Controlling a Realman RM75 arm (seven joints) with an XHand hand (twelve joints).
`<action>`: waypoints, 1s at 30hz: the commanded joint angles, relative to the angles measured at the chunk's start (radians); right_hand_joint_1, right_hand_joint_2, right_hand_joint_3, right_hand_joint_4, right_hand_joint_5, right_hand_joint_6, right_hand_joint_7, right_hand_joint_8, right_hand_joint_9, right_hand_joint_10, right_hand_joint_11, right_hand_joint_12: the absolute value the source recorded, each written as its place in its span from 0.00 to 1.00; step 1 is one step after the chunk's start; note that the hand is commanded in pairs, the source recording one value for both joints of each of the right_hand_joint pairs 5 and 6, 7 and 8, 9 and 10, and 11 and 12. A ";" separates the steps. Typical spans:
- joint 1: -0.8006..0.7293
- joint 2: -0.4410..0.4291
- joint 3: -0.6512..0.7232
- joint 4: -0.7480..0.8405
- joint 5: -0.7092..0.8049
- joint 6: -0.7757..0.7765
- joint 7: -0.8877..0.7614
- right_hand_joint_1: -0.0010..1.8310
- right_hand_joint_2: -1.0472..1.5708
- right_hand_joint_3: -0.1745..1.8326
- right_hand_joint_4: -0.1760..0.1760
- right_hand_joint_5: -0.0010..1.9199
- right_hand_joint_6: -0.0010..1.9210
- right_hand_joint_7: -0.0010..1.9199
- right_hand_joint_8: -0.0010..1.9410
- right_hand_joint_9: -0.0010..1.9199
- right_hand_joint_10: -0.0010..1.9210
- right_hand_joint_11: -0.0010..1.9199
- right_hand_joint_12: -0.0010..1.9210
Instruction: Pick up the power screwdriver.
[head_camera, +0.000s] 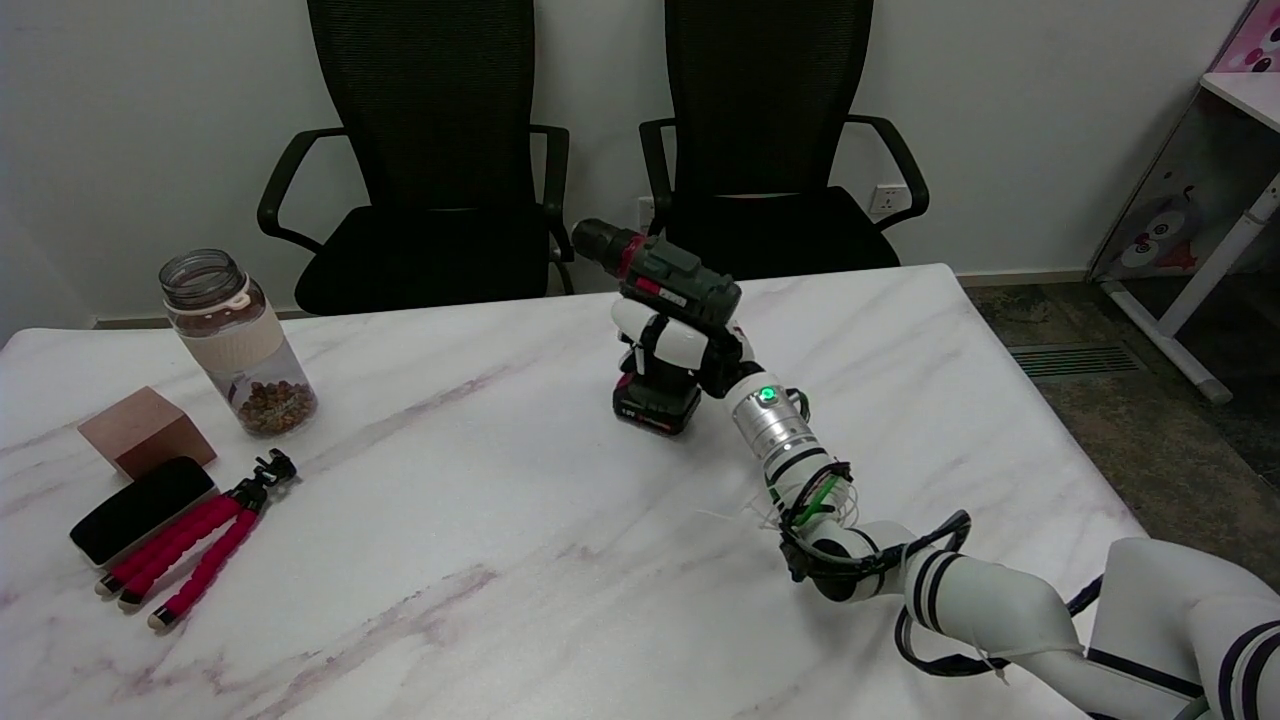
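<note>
Hidden grip, cropped arm

The hand (672, 345) covers the power screwdriver (660, 300) handle (contact unseen); the right arm (1000, 600) runs off the lower-right edge.

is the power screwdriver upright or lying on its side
Upright: the dark green power screwdriver stands on its battery base, chuck pointing left, handle wrapped by the right hand.

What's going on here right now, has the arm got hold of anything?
The right hand has its fingers wrapped around the handle of the power screwdriver, which stands upright near the middle of the marble table. Its battery base looks to be on or just above the tabletop; a clear lift is not visible. Off to the left sit a jar, a wooden block, a black case and a small red tripod, all untouched.
</note>
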 joint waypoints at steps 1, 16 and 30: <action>0.031 0.042 -0.001 -0.068 0.000 0.006 0.002 0.44 0.66 0.50 0.52 0.73 0.73 0.73 0.72 1.00 1.00 1.00 1.00; 0.058 0.084 -0.012 -0.133 0.000 0.014 -0.001 0.44 0.67 0.52 1.00 0.91 0.91 0.91 0.90 1.00 1.00 1.00 1.00; 0.079 0.190 -0.001 -0.252 0.003 0.002 -0.007 0.43 0.67 0.53 1.00 0.93 0.93 0.93 0.92 1.00 1.00 1.00 1.00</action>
